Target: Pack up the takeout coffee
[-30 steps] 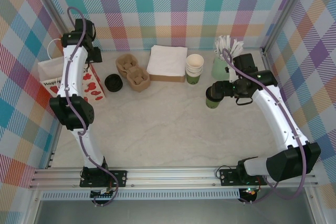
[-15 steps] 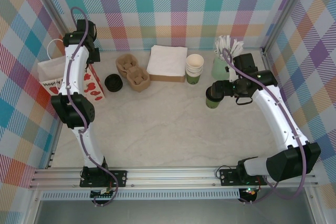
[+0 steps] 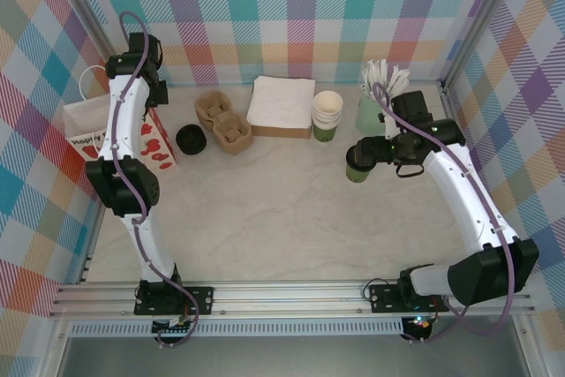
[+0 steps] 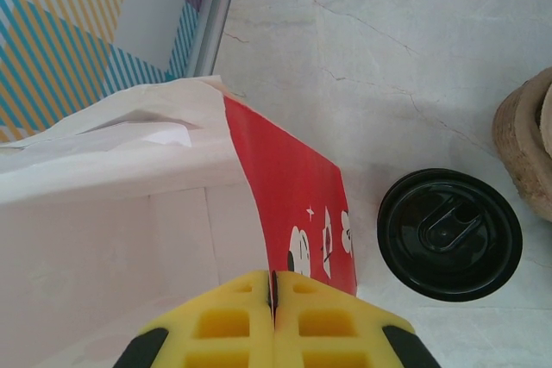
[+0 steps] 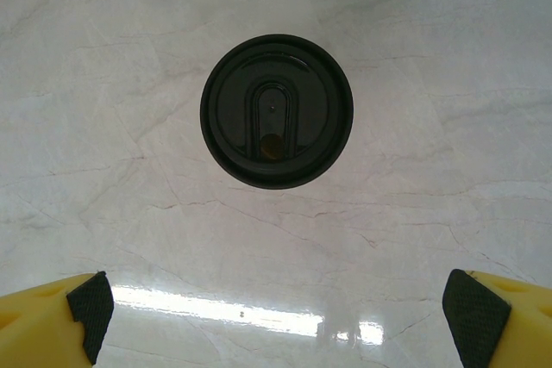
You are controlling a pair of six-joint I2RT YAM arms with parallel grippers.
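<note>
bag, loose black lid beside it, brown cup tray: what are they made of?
By look: bag is paper, matte white inside, printed red side, thin creased rim. The black lid is probably plastic, with a slight sheen and a moulded sip recess. The brown cup tray is likely moulded pulp, rough matte tan with rounded wells.

Along the back of the bench (image 3: pixel 282 218) we find, left to right, a paper bag (image 3: pixel 84 121), a loose lid (image 3: pixel 190 139), a cup carrier (image 3: pixel 222 121), a napkin stack (image 3: pixel 281 103), stacked cups (image 3: pixel 327 112) and a stick holder (image 3: pixel 366 114). The loose lid lies between the paper bag and the cup carrier, near both. The takeout coffee (image 3: pixel 355 172) stands before the stick holder, right of the stacked cups, apart from both.
</note>
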